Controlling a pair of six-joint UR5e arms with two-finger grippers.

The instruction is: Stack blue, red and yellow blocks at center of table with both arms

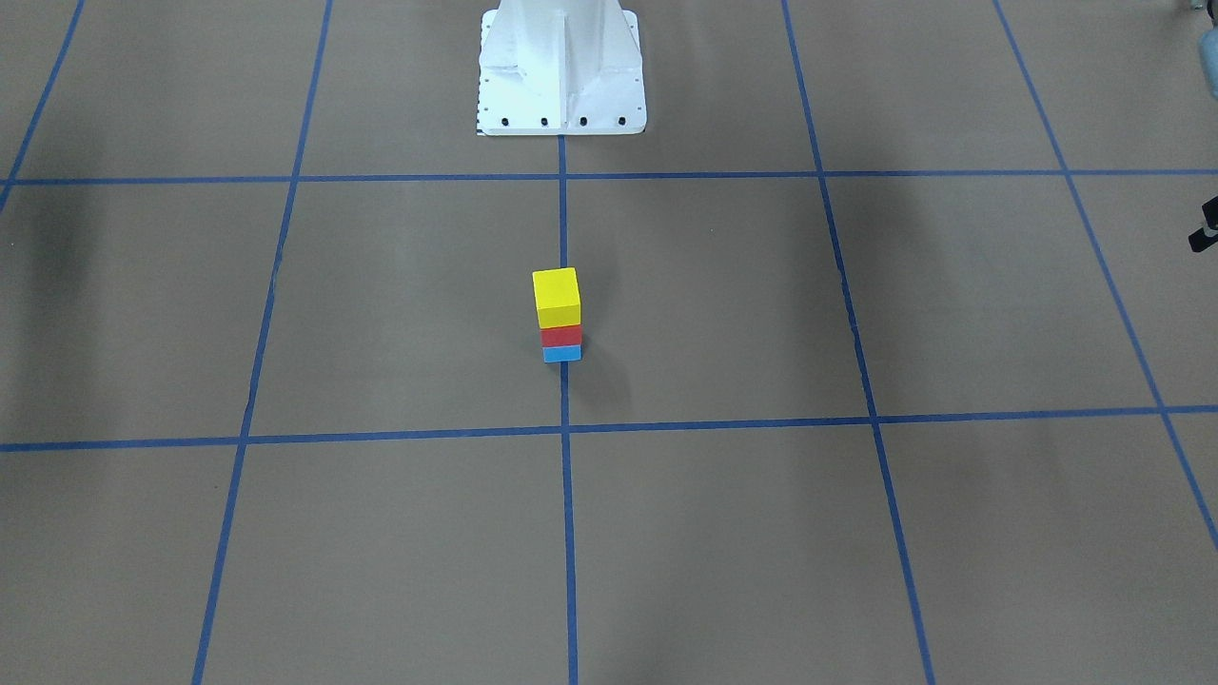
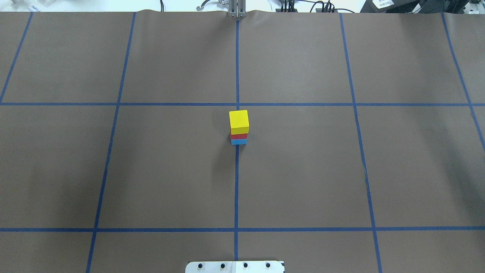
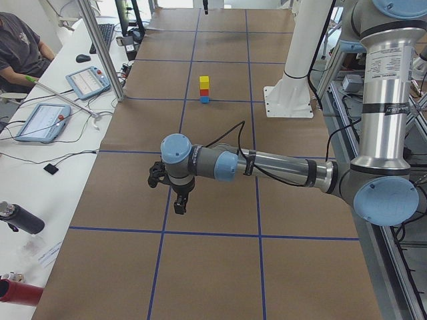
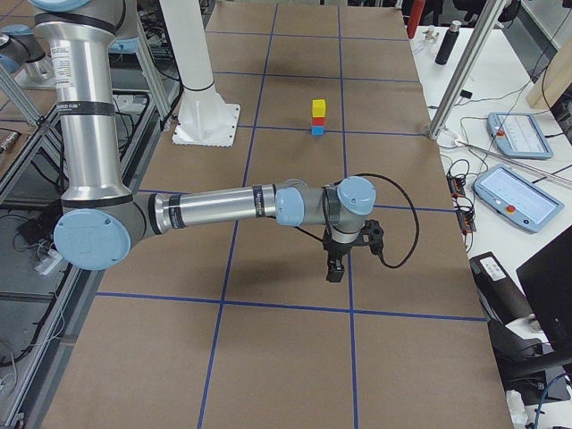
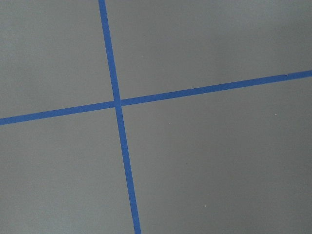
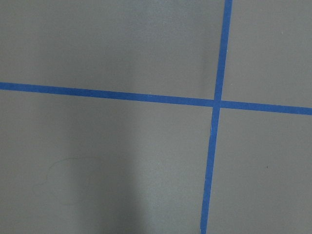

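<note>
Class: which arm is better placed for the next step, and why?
Neither left nor right: the small yellow cube already tops the red cube and light blue cube; the left gripper and right gripper hang far away.

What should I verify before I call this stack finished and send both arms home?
1. Order: blue block at the bottom, red block on it, yellow block on top: ok.
2. Stack stands on the centre tape line of the table: ok.
3. No visible overhang between blocks: ok.
4. The left claw is far from the stack: ok.
5. The right claw is far from the stack: ok.
6. Claws open or shut: cannot tell.
</note>
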